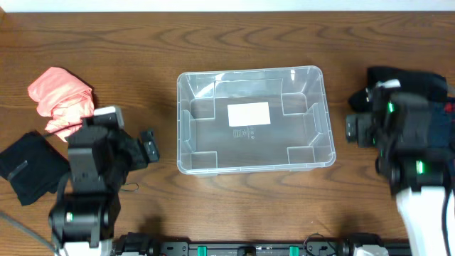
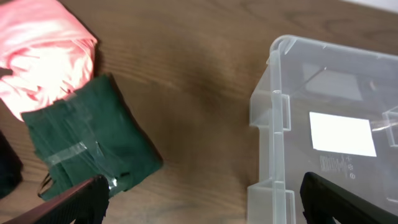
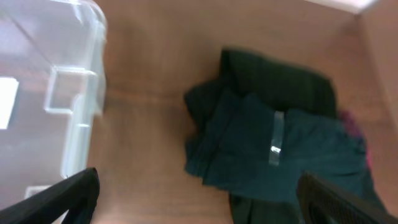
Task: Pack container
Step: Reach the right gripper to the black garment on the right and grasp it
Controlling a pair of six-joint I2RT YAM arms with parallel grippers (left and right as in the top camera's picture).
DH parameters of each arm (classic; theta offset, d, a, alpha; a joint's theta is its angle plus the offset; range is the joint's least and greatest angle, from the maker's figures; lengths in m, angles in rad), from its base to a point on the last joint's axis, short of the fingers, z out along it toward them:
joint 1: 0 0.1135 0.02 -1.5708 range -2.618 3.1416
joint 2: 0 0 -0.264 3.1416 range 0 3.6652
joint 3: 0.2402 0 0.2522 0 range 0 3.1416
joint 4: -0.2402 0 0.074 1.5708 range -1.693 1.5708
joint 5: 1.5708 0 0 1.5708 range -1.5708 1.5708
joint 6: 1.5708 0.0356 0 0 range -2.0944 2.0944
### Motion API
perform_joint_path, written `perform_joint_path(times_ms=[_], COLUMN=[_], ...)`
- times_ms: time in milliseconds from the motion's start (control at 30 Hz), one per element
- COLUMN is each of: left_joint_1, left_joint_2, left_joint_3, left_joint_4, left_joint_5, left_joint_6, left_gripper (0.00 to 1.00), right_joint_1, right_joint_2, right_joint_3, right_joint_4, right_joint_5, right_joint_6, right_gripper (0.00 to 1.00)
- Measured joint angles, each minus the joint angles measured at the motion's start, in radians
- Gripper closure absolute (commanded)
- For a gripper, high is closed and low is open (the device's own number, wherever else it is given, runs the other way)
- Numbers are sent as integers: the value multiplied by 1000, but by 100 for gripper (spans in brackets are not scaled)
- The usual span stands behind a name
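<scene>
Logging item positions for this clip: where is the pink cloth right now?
Overhead, the pink cloth lies on the left side, well apart from the container, right against a folded green cloth.

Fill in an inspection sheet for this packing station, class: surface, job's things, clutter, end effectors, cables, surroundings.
Surface: wooden table, brown, bare between the items.
Job's things: clear container, open-topped, holding only a white label on its base.
Clutter: pink cloth, black cloth and folded green cloth left of it; dark teal cloth to its right.
End effectors: left end effector open, holding nothing; right end effector open, holding nothing.
Cables: grey cable at the near left corner.
Surroundings: pale strip beyond the table's far edge.
</scene>
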Motion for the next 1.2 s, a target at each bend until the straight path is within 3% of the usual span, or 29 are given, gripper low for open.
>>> perform_joint_path(times_ms=[200, 667, 833, 933, 1100, 1200], left_joint_1=[0, 0, 0, 0, 0, 0], left_joint_2=[90, 106, 106, 106, 106, 106], left_joint_3=[14, 14, 14, 14, 14, 14], left_joint_4=[-10, -6, -6, -6, -6, -6], left_joint_5=[8, 16, 16, 16, 16, 16], left_joint_6=[-12, -12, -12, -12, -12, -12], left_gripper=[2, 2, 2, 2, 2, 2], right_joint_1=[-19, -159, -168, -168, -168, -166], right_joint_2=[253, 692, 754, 760, 760, 760], right_joint_3=[110, 113, 113, 113, 113, 113], right_joint_4=[25, 47, 68, 70, 69, 69], right_joint_5=[72, 319, 376, 391, 399, 401], right_joint_6=[1, 15, 53, 73, 86, 91], right_gripper=[1, 5, 22, 44, 61, 66])
